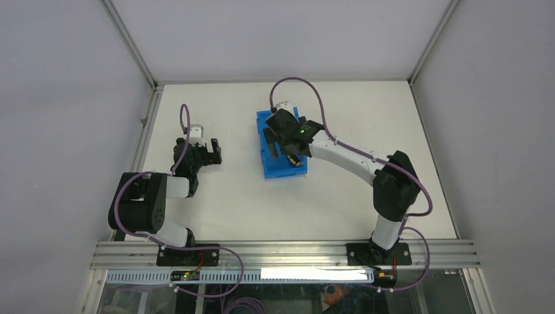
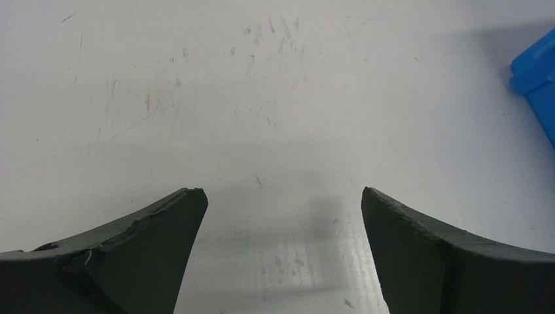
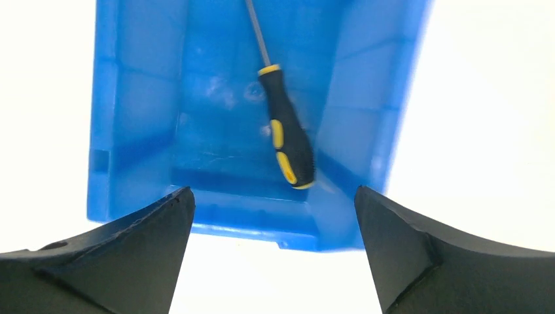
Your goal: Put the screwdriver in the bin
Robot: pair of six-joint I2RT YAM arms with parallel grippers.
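Note:
The blue bin [image 1: 275,170] stands on the white table at centre back. The screwdriver [image 3: 288,140], with a black and yellow handle and a thin metal shaft, lies loose inside the bin [image 3: 131,131], handle end towards the near wall. Its yellow end shows in the top view [image 1: 293,159]. My right gripper [image 1: 280,145] hovers over the bin, open and empty [image 3: 275,196], its fingers spread above the bin's near wall. My left gripper [image 1: 211,152] is open and empty [image 2: 285,196] low over bare table, well left of the bin.
A corner of the bin [image 2: 538,72] shows at the right edge of the left wrist view. Grey walls and metal frame rails [image 1: 147,124] bound the table on the left, back and right.

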